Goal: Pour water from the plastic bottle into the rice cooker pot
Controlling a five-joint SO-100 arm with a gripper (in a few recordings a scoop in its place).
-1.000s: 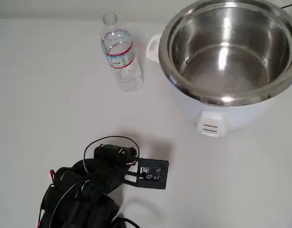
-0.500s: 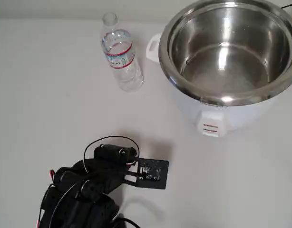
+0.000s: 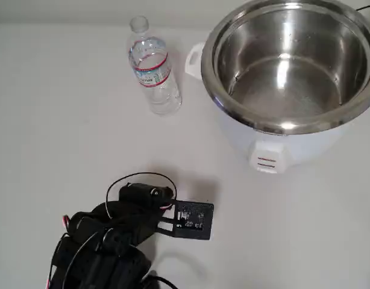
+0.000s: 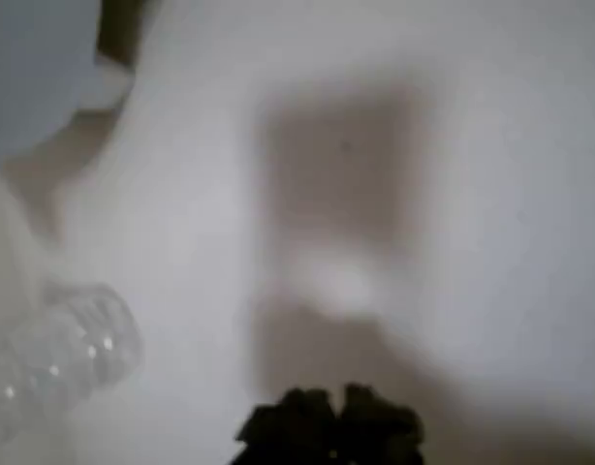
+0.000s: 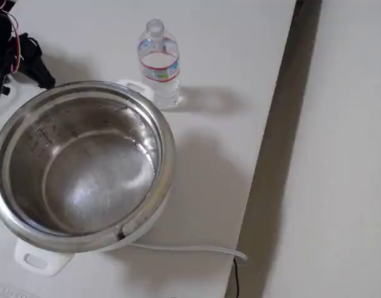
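Overhead view: small clear ribbed plastic bottle (image 3: pixel 152 71), capless, white label w/ red + blue edging, upright on white table (image 3: pixel 46 120), top centre-left. Just right of it, large shiny stainless-steel rice cooker pot (image 3: pixel 290 63) w/ wide rim, set in white cooker body (image 3: pixel 275 150); side handle close to bottle, not touching as far as visible; front switch faces lower edge. Pot inside shiny w/ glare; water not discernible. Black arm (image 3: pixel 106 241) at bottom left w/ wires, wrist camera board sticking right; well apart from bottle + pot. Gripper hidden under arm parts, state can't be told.

Wrist view: v. blurred. Dark gripper tips (image 4: pixel 331 426) at bottom centre, look close together, but too soft to be sure. Clear bottle (image 4: pixel 55 363) at lower left, ribs just visible. Soft shadow on white table surface mid-frame. White cooker body edge at top left.

Fixed view: pot (image 5: pixel 85 164) big in foreground left, white cord (image 5: pixel 184 249) trailing right from base. Bottle (image 5: pixel 158 65) upright just behind pot, casting shadow right. Black arm part (image 5: pixel 17 56) at top left edge, apart from both.
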